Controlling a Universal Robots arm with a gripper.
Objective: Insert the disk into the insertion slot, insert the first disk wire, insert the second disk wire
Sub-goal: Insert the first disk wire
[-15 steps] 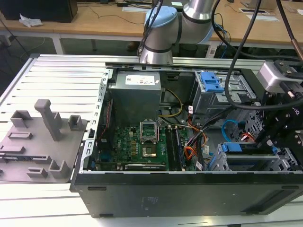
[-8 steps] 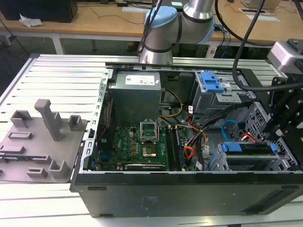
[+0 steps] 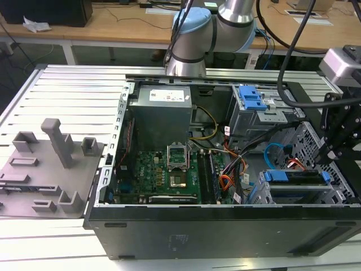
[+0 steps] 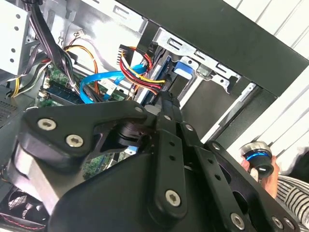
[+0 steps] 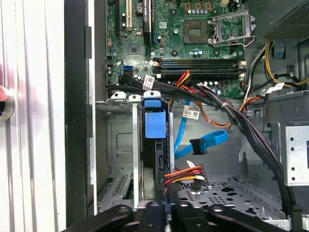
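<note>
The disk [image 5: 155, 126] is seated in the insertion slot [image 5: 136, 159] of the computer case [image 3: 225, 228]. The gripper [image 5: 167, 210] is poised over it, fingers drawn together beside a red-yellow-black wire bundle [image 5: 184, 172].

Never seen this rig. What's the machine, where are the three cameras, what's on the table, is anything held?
One robot arm with a gripper hangs over an open computer case lying on a slatted table. The exterior view looks on from off the arm; both wrist views ride on the arm and look into the case. The disk, in its blue carrier, sits in the insertion slot, a grey metal cage. A blue cable hangs loose beside it. A grey fixture tray lies on the table. Whether the gripper holds anything cannot be told.
</note>
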